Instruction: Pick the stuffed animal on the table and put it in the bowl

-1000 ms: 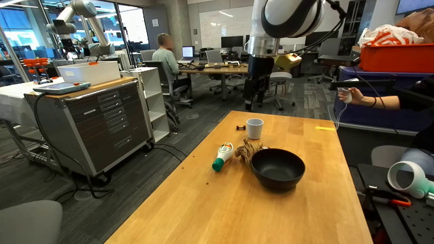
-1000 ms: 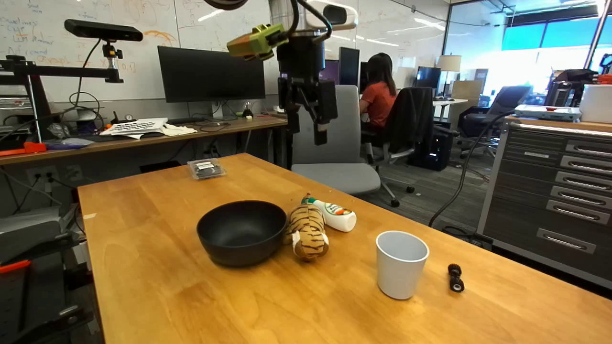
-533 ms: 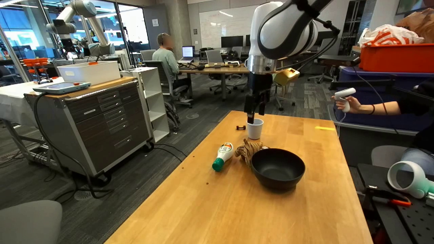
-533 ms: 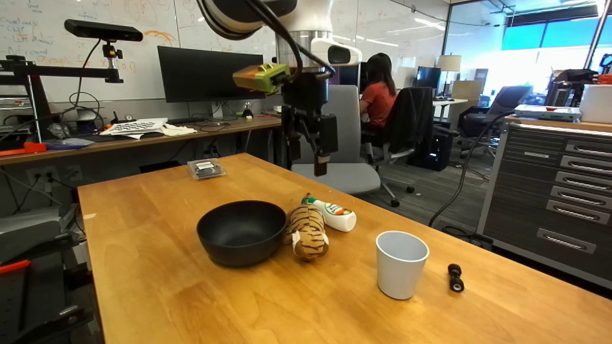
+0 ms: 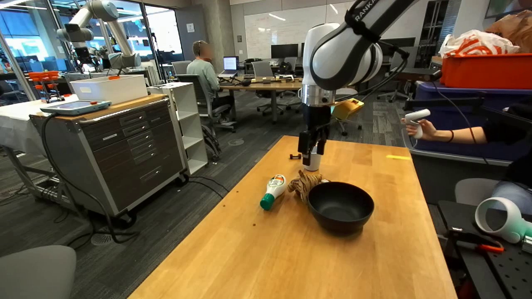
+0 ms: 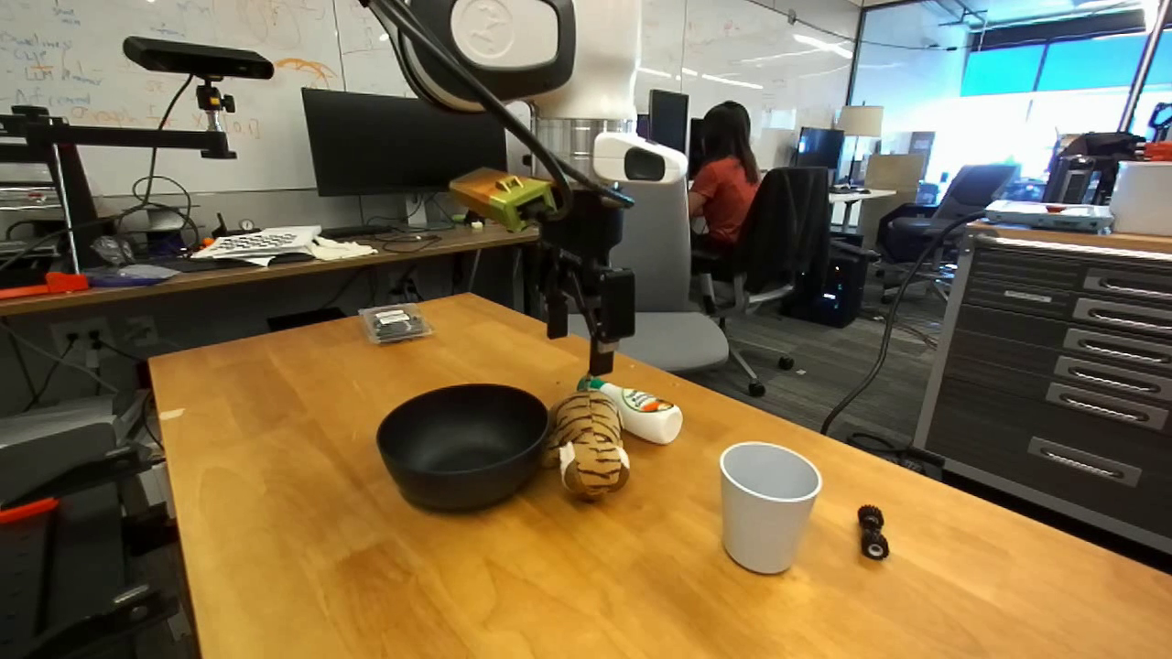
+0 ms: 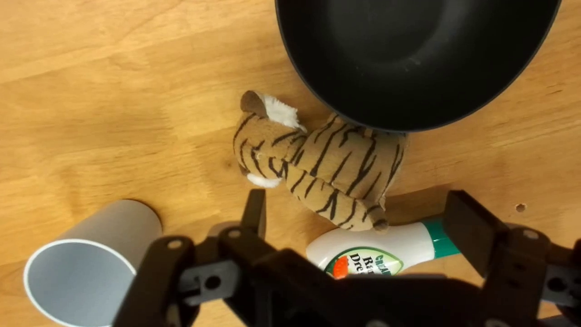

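Note:
The stuffed animal is a tan tiger with black stripes, lying on the table (image 5: 291, 257) in both exterior views (image 5: 304, 185) (image 6: 589, 435). In the wrist view the stuffed animal (image 7: 340, 163) lies against the black bowl (image 7: 399, 68), with its head to the left and part of its body under the bowl's rim. The bowl also shows in both exterior views (image 5: 341, 222) (image 6: 462, 480). My gripper (image 6: 579, 343) is open, pointing down, above the table and apart from the toy. In the wrist view the gripper's fingers (image 7: 363, 218) stand wide apart, with the toy ahead of them.
A white bottle with a green cap (image 7: 376, 247) lies close beside the toy, partly behind the gripper in the wrist view. A white cup (image 6: 769, 513) and a small black dumbbell-shaped piece (image 6: 872, 533) stand nearby. A clear plastic box (image 6: 396, 323) lies at a table edge.
The arm and gripper have moved down toward the table and the toy. The gripper stays open. The toy, bowl, bottle and cup have not moved.

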Available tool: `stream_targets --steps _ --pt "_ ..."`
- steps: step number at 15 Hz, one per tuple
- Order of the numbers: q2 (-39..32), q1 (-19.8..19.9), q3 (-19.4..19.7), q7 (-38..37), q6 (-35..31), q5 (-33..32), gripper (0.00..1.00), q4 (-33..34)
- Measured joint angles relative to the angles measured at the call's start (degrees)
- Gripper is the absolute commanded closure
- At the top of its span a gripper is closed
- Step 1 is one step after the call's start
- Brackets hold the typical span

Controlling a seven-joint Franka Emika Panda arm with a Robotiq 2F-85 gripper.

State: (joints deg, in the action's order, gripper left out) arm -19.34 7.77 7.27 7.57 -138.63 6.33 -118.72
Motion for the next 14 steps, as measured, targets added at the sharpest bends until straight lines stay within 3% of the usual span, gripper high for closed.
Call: stream_targets --steps 14 --pt "-5.8 0.6 -1.0 0.0 -0.3 0.4 0.00 2.4"
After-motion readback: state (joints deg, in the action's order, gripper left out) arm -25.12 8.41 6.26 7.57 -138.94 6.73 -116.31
